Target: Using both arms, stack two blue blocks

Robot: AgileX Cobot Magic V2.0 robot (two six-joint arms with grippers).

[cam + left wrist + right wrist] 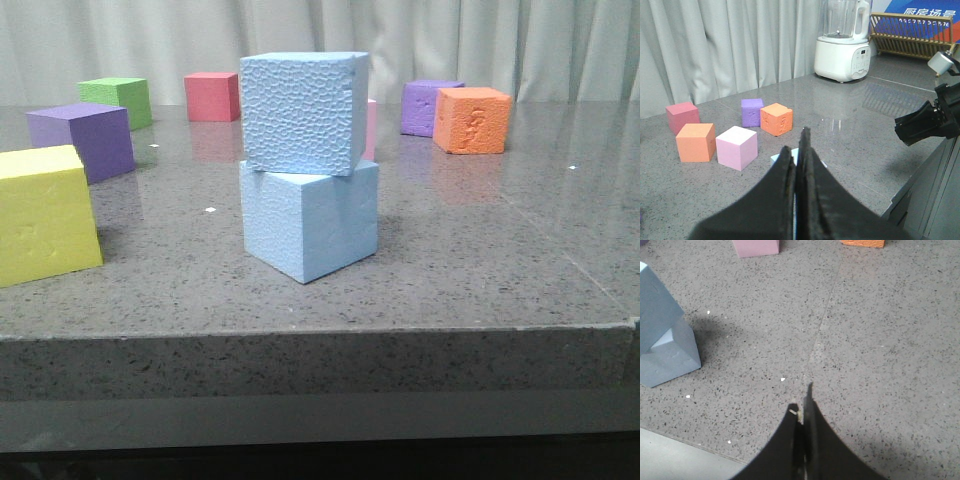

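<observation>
In the front view the pebbled blue block [302, 110] rests on the smooth blue block [310, 220], turned slightly, near the table's front edge. No gripper shows in that view. In the left wrist view my left gripper [798, 150] is shut and empty, raised above the table; a sliver of blue block [776, 159] shows behind its fingers. In the right wrist view my right gripper [802, 402] is shut and empty over bare table, with the blue stack [662, 335] apart from it at the picture's left. The right arm [930, 122] shows in the left wrist view.
A yellow cube [42, 215], two purple cubes [85, 140] [425, 105], a green cube [120, 100], a red cube [212, 96], an orange cube [472, 120] and a pink cube [736, 147] stand around the stack. A white blender [842, 45] stands at the table's far end.
</observation>
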